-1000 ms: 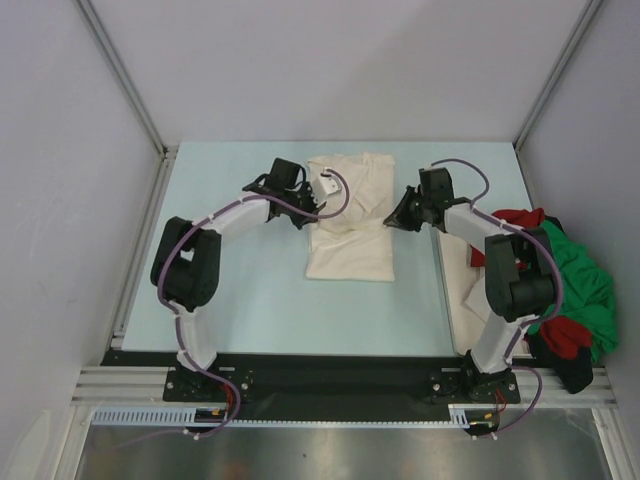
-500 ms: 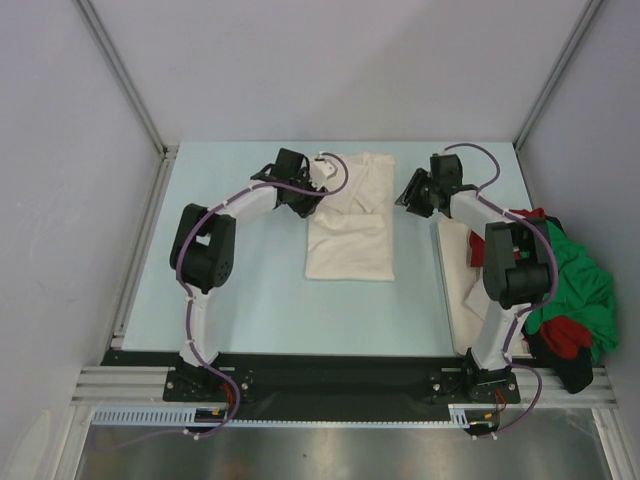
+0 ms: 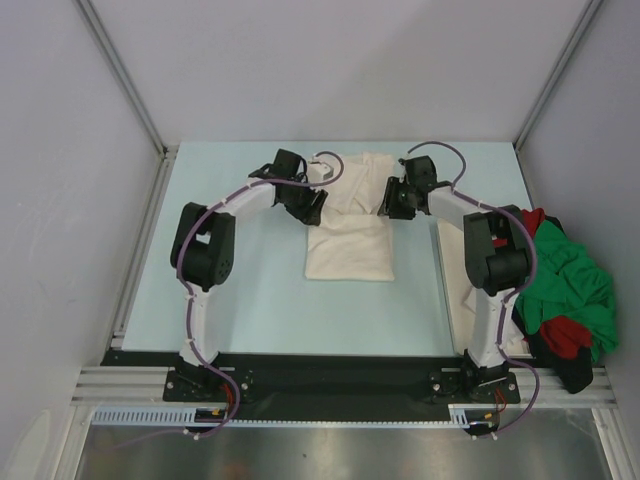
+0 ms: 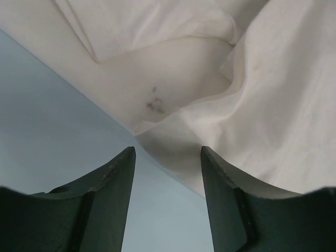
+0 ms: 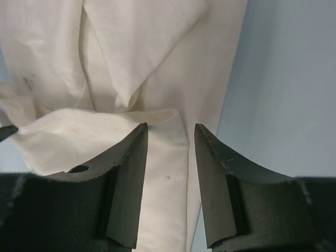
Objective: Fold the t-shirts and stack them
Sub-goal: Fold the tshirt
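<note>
Right now the folded cream cotton t-shirt (image 3: 350,240) is lying mid-way across the pale blue tabletop (image 3: 250,290). The left gripper (image 4: 167,152) is hanging parted over its left edge and the right gripper (image 5: 170,127) is hanging parted over its right fold, neither gripping cloth. A crumpled green cotton shirt (image 3: 578,280) and a red cotton shirt (image 3: 520,218) are sitting heaped at the table's right edge.

This is a robotics lab test cell. A pale blue tabletop (image 3: 250,290) is boxed in on the left, right and far sides by plain white panels (image 3: 330,60) on aluminium posts (image 3: 120,70). Two white-and-black robot arms (image 3: 205,250) are bolted to a black base plate (image 3: 330,375) at the near edge, beside a slotted white cable duct (image 3: 140,415).
</note>
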